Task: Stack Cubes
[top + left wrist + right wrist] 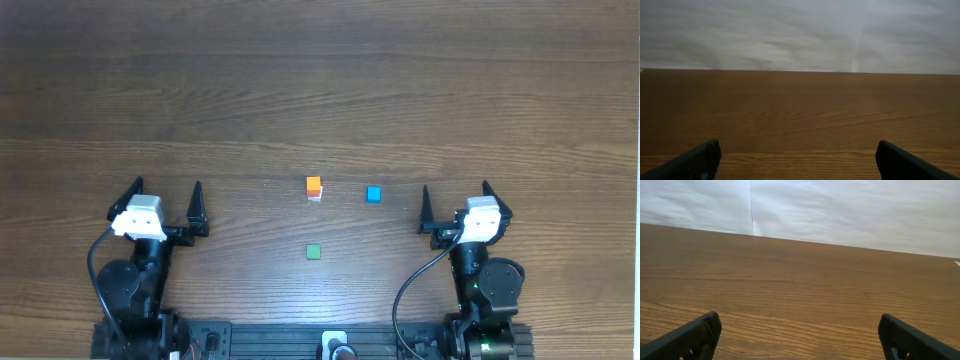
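Observation:
In the top view an orange cube (313,184) sits on top of a white cube (315,196) near the table's middle. A blue cube (373,194) lies just to their right, and a green cube (313,252) lies nearer the arms, below the stack. My left gripper (166,196) stands open at the left, well away from the cubes. My right gripper (455,198) stands open at the right, a short way right of the blue cube. In the wrist views, the left fingertips (700,159) and right fingertips (692,336) are spread wide over bare wood.
The wooden table (320,90) stretches wide beyond the cubes. A pale wall (800,30) rises past the table's far edge. Both arm bases stand along the near edge on a black rail (320,340).

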`<action>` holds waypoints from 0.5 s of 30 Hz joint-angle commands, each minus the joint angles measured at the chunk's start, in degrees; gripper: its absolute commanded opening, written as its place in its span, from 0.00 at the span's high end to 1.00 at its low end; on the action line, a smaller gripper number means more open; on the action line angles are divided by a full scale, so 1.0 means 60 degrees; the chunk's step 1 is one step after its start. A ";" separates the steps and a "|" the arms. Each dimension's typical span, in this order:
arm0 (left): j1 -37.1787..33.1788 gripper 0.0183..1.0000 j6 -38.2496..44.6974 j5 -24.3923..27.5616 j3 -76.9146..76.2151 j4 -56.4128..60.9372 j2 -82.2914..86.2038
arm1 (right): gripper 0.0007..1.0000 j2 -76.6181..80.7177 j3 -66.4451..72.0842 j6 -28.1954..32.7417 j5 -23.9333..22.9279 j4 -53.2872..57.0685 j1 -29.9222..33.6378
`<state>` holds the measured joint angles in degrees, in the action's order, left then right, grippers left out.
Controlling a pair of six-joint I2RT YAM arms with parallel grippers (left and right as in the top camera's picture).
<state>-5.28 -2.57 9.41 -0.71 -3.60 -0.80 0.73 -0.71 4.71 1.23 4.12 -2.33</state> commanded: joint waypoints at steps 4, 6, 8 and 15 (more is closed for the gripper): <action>-0.0044 0.00 0.0142 -0.0117 0.0058 -0.0004 0.0106 | 0.01 -0.0069 0.0069 -0.0470 0.0401 -0.0743 0.0062; -0.0044 0.00 0.0142 -0.0117 0.0058 -0.0004 0.0106 | 0.01 -0.0069 0.0069 -0.2215 0.0652 -0.0991 0.0062; -0.0044 0.00 0.0142 -0.0117 0.0058 -0.0004 0.0106 | 0.01 -0.0066 0.0069 -0.3381 0.1049 -0.1213 0.0062; -0.0044 0.00 0.0142 -0.0117 0.0058 -0.0004 0.0106 | 0.01 0.0885 -0.0896 -0.5657 0.3719 -0.1330 0.0062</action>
<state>-5.28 -2.57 9.41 -0.71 -3.62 -0.80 2.17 -1.17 -20.82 13.39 -4.12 -2.33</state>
